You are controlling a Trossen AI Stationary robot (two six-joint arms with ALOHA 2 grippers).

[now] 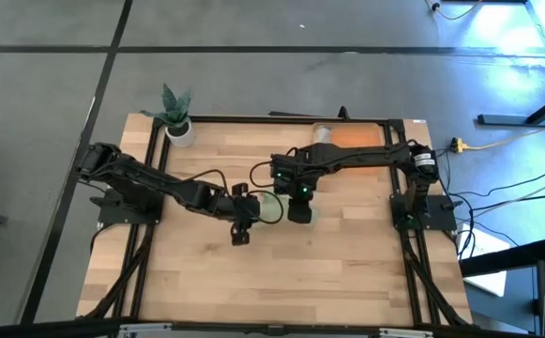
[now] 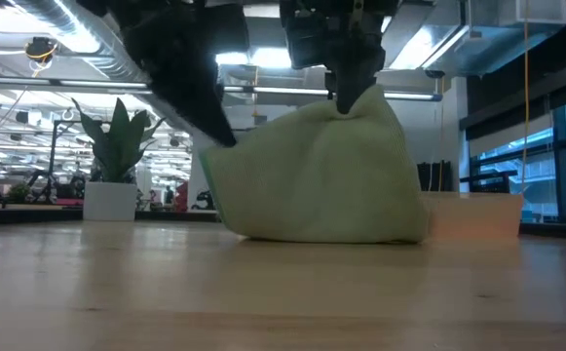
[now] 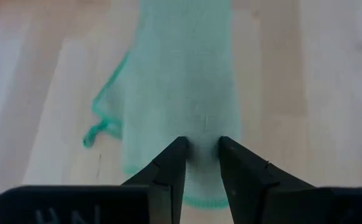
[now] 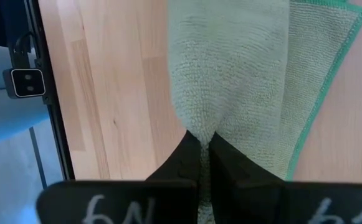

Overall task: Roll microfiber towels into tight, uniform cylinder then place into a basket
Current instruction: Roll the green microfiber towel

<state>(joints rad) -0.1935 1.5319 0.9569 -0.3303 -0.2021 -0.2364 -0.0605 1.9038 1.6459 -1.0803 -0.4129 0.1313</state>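
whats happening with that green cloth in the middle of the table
Both arms are working on the light green towel at the middle of the wooden table. The right hand is shut on a pinch of the towel and holds that part up in a peak, while the rest sags to the tabletop. The left hand reaches for another edge of it. The orange basket waits at the back of the table.

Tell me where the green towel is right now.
In the high view the green towel sits mid-table between both pincers; the right pincer pinches it up into a tent, the left pincer at its other edge.
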